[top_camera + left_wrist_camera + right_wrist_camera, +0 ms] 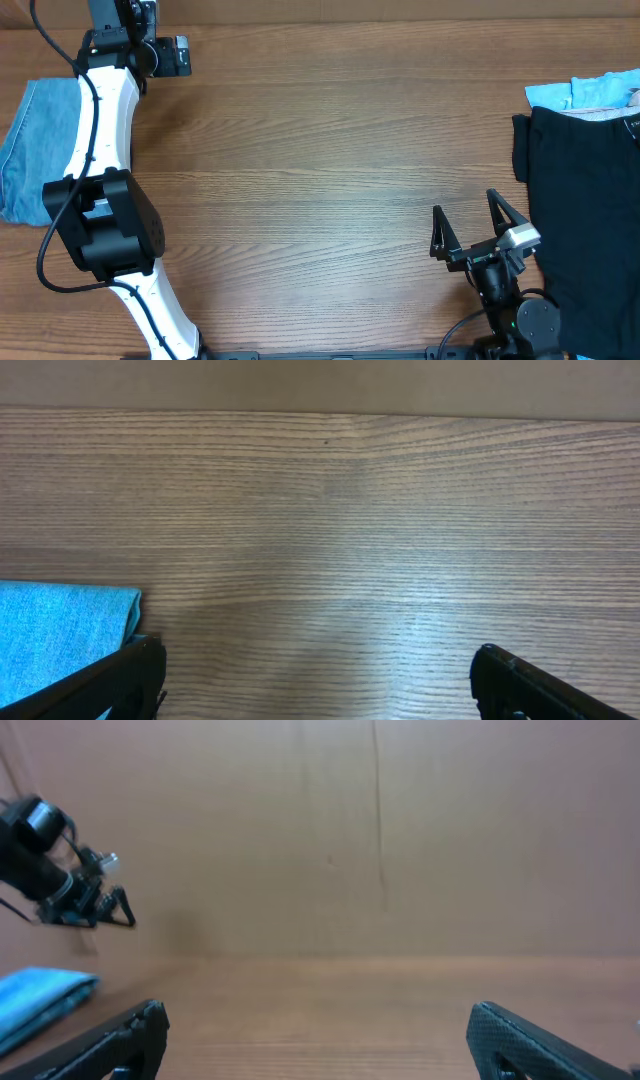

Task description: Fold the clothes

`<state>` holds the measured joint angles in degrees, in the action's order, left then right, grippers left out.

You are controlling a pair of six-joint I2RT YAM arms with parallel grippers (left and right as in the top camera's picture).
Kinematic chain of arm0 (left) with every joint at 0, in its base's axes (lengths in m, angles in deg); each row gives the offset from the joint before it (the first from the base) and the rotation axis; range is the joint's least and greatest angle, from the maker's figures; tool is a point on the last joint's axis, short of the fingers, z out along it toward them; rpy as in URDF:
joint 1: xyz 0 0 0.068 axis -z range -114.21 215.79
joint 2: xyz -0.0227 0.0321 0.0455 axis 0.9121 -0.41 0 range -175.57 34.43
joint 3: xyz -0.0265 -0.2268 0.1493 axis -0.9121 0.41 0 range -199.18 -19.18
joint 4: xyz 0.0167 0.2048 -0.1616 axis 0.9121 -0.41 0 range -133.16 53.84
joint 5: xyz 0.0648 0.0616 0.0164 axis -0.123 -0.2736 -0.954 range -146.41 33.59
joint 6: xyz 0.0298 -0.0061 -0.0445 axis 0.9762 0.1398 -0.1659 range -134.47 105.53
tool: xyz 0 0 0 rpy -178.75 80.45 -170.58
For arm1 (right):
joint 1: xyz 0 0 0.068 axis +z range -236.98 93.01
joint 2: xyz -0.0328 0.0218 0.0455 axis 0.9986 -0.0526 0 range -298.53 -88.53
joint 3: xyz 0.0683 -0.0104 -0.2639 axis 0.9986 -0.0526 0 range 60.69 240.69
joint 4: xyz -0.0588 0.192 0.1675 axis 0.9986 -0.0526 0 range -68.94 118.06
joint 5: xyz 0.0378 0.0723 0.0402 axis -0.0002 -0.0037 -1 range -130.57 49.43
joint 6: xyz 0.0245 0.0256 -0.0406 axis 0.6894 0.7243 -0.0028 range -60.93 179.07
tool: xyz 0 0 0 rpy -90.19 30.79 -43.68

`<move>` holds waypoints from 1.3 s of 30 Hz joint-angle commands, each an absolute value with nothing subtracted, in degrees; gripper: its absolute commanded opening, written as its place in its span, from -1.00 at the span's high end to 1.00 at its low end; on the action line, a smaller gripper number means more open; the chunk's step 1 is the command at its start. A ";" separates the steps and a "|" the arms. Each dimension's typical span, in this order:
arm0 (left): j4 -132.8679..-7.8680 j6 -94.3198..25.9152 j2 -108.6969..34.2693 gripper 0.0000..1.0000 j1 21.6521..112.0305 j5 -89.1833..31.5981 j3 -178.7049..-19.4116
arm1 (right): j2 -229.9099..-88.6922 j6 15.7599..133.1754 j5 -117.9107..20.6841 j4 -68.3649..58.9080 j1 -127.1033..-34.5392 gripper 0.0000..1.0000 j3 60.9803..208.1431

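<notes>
A folded pair of light blue jeans [30, 150] lies at the table's left edge. A corner of it shows in the left wrist view [60, 635] and in the right wrist view [40, 992]. My left gripper [165, 55] is raised near the far left of the table, just right of the jeans. It is open and empty [320, 680] over bare wood. My right gripper [468, 218] is open and empty [320, 1035] near the front right, far from the jeans.
A black garment [590, 200] lies spread at the right edge, with a light blue cloth [590, 92] behind it. The left arm [100, 150] runs along the left side beside the jeans. A brown wall [380, 840] stands behind the table.
</notes>
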<state>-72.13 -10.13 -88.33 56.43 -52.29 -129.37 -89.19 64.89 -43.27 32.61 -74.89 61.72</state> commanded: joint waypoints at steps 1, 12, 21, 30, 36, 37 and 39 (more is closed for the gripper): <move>-71.93 -10.83 -87.80 -1.00 56.40 -51.92 -129.83 | -88.69 65.13 -42.15 29.40 -76.59 -1.00 61.13; -71.91 -10.83 -87.80 -1.00 56.40 -51.92 -129.83 | -88.82 65.13 -40.62 23.24 -76.66 -1.00 61.16; -71.93 -10.83 -87.82 -1.00 56.40 -51.92 -129.81 | -88.82 65.11 -40.62 23.24 -76.66 -1.00 61.16; -82.01 -10.83 -59.23 -1.00 57.37 -51.92 -129.81 | -88.82 65.11 -40.62 23.24 -76.66 -1.00 61.16; -82.03 -10.80 -37.88 -1.00 58.02 -51.92 -129.57 | -88.82 65.11 -40.62 23.24 -76.66 -1.00 61.16; -82.01 -10.83 -33.42 -1.00 58.77 -51.92 -128.17 | -88.82 65.11 -40.62 23.22 -76.66 -1.00 61.16; -82.03 -10.83 -26.10 -1.00 59.62 -51.90 -122.40 | -88.82 65.11 -40.62 23.24 -76.66 -1.00 61.16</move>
